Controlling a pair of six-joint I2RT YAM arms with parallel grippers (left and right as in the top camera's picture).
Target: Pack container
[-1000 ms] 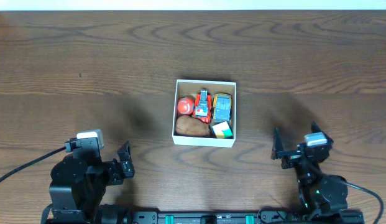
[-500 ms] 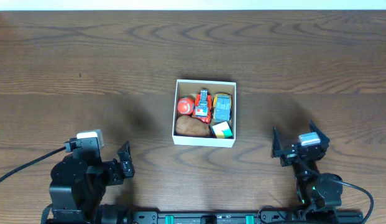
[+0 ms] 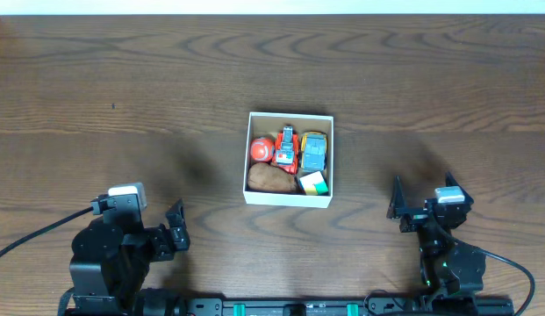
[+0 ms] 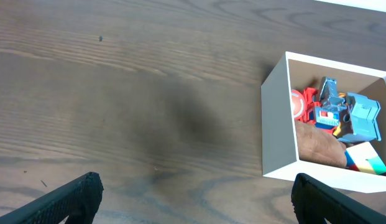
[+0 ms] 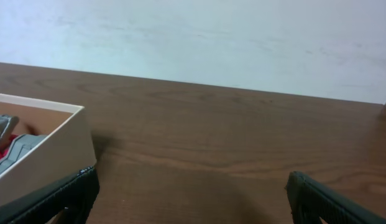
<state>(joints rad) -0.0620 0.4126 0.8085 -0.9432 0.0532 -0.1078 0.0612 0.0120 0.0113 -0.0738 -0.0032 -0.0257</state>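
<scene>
White container (image 5: 53, 155) runs off-frame, wall hiding toys (image 5: 11, 148).

The left arm (image 3: 110, 254) sits folded low at the near left, its left gripper (image 4: 196, 190) spread wide and empty. The right arm (image 3: 449, 259) is tucked at the near right, the right gripper (image 5: 189, 193) likewise spread wide and empty.

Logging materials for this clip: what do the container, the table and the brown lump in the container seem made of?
Container: likely cardboard, matte white walls, brown inside, thin edges.
Table: wood or wood-look laminate, visible grain, low sheen.
Brown lump: possibly soft fabric or foam, dull mottled surface.
</scene>
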